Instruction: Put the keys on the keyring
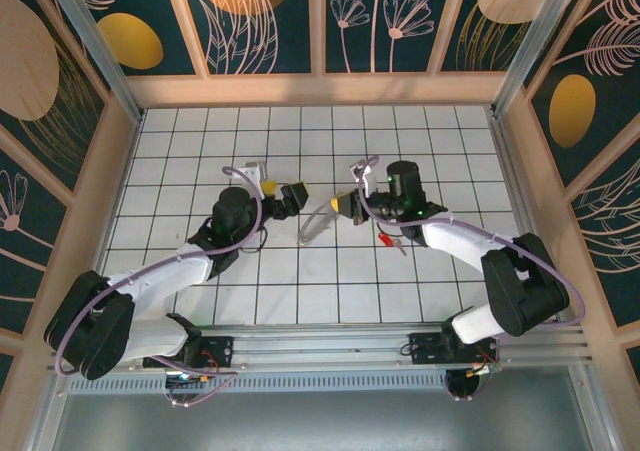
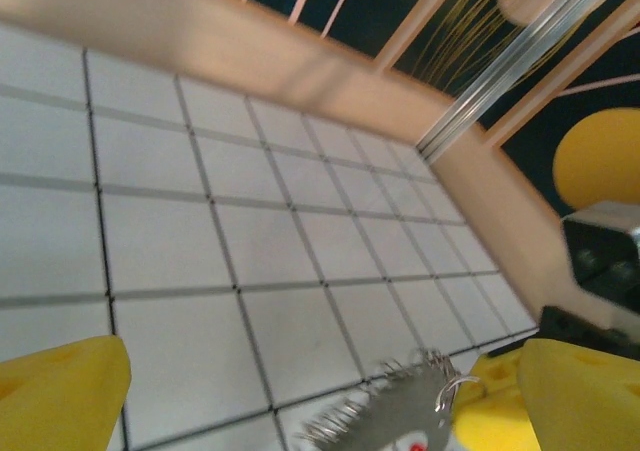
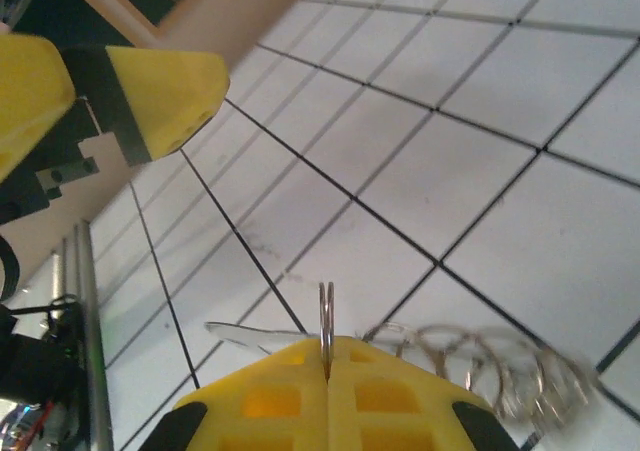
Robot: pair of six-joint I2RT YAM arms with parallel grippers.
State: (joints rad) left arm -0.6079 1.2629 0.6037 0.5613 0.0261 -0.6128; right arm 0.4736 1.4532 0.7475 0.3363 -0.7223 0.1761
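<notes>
The keyring [image 3: 480, 363] is pinched at one thin wire by the right tool [image 3: 328, 359], and the two yellow parts of that tool are pressed tight together on it. One end is held up this way, probably so that the ring can be taken by the left tool. The other shiny loops are allowed to droop toward the white bench [image 1: 200, 141]. The left tool [image 1: 291, 193] is held just across from the ring, with its two parts spread wide apart and nothing caught between them. It seems to be kept free for the ring. The red key [image 1: 386, 238] is seen lying on the bench beside the right arm, not yet picked up.
</notes>
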